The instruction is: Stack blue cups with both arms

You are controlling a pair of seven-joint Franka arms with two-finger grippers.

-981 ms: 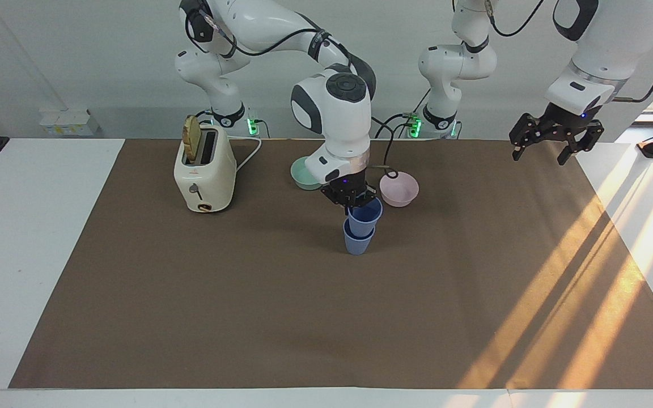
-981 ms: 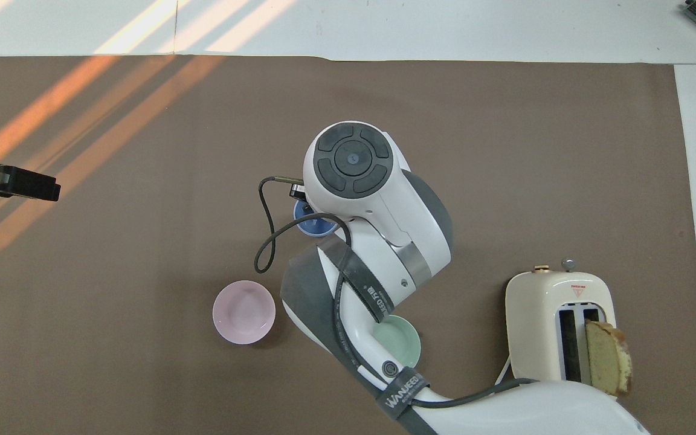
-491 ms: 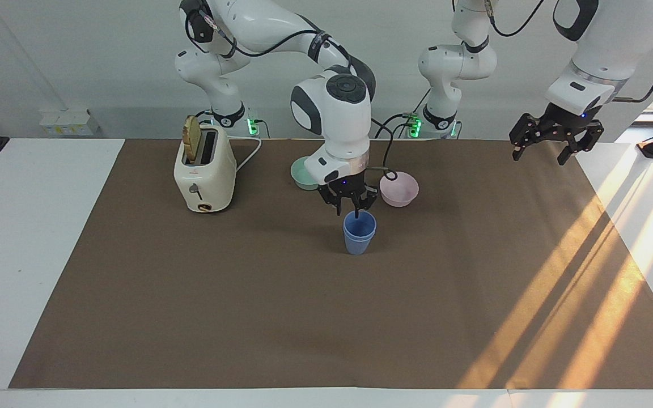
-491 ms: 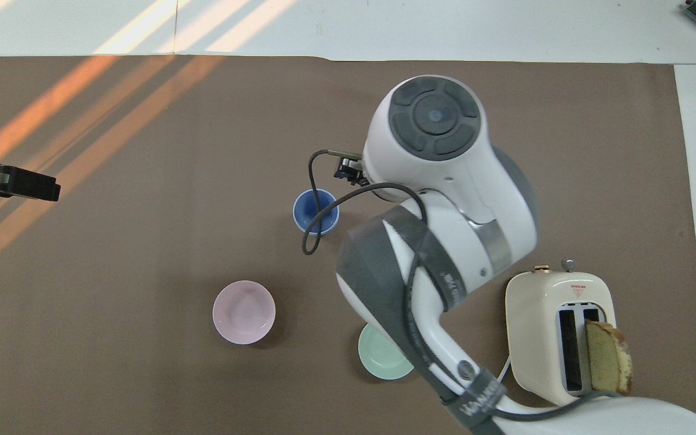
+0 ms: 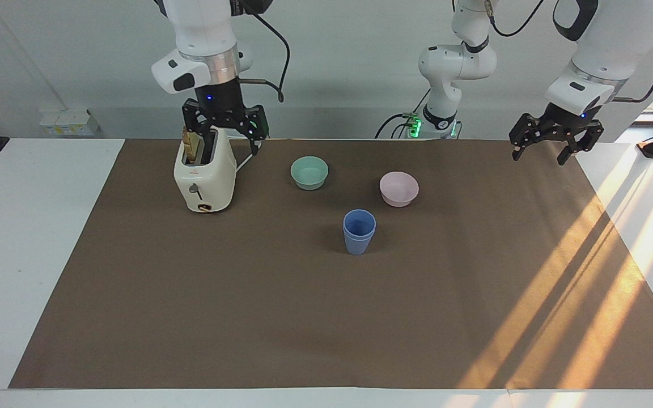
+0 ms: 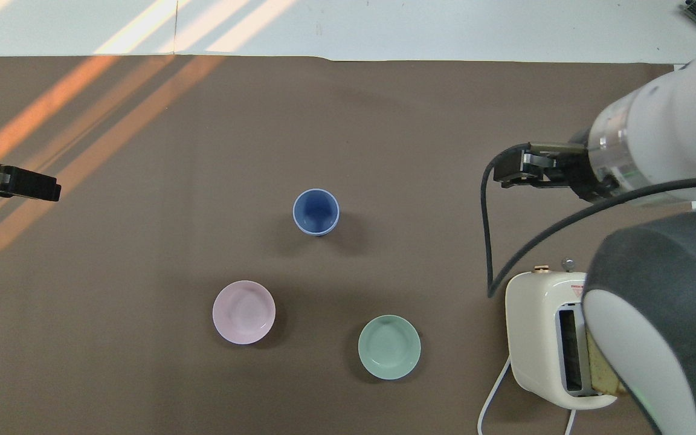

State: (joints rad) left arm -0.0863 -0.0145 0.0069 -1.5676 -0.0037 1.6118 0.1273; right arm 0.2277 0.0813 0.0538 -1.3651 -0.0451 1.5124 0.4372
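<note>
The two blue cups (image 5: pixel 359 231) stand nested, one inside the other, upright in the middle of the brown mat; from above they show as one blue cup (image 6: pixel 316 211). Nothing touches them. My right gripper (image 5: pixel 223 134) hangs open and empty high above the mat near the toaster, well away from the cups. In the overhead view the right arm shows only in part. The left arm waits with its left gripper (image 5: pixel 541 153) open and empty above the mat's edge at its own end of the table, seen from above as a black tip (image 6: pixel 12 183).
A cream toaster (image 5: pixel 204 175) (image 6: pixel 550 338) with a bread slice stands toward the right arm's end. A mint-green bowl (image 5: pixel 309 171) (image 6: pixel 389 347) and a pale pink bowl (image 5: pixel 398 188) (image 6: pixel 243 312) sit nearer to the robots than the cups.
My right gripper opened and let go of the upper cup, which settled into the lower one. The right arm then rose and swung over to the toaster. The left arm stayed still.
</note>
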